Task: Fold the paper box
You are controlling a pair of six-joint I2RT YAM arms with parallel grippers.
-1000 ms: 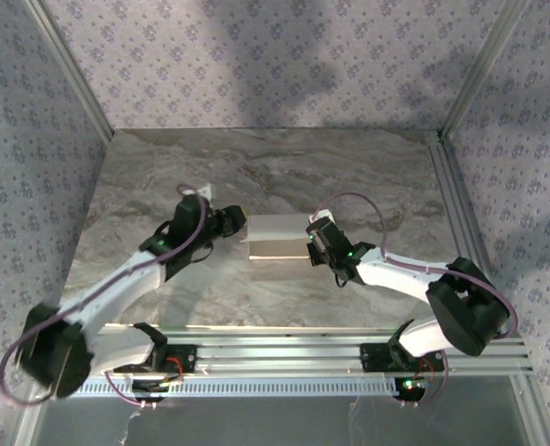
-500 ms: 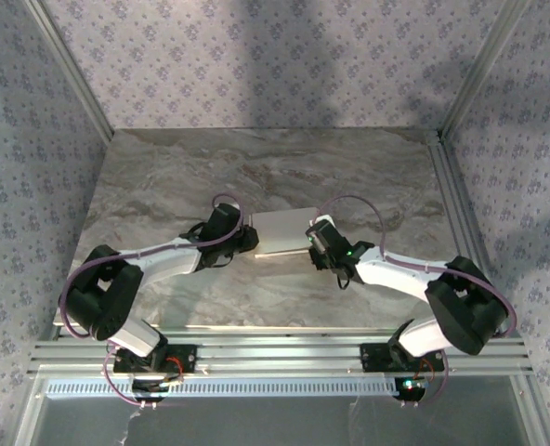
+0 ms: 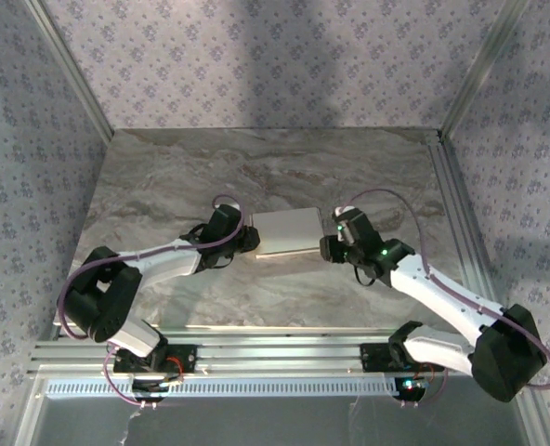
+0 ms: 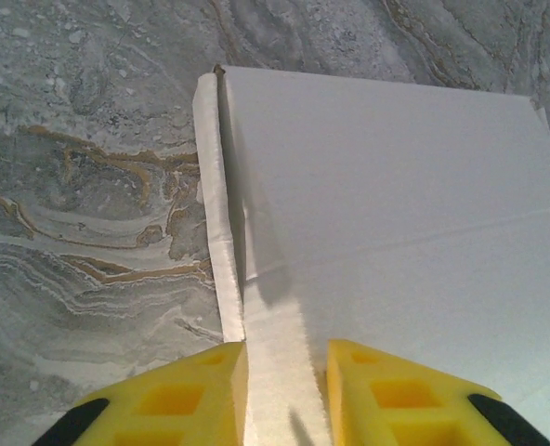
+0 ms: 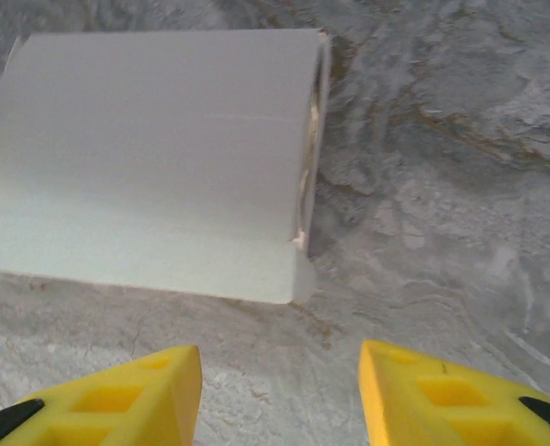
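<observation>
The paper box (image 3: 289,232) lies flat at the middle of the bench (image 3: 163,177), a low white slab between the two claws. The left claw (image 4: 287,372) straddles the narrow flap (image 4: 215,186) along the box's left end, jaws close together; whether they actually pinch it is hard to tell. The right claw (image 5: 280,362) hangs partly open and empty just off the right end. Closing the ends looks to be the step in hand. The next move calls for tucking that flap inward while the right side steadies the box.

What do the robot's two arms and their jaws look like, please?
The left arm and right arm share one look: white link shells, black joint housings, and a thin purple cable looping along each. Small green lights glow near the right arm's wrist. The jaws are bright yellow blocks with moulded rectangular pockets and black patches at their outer bases.
</observation>
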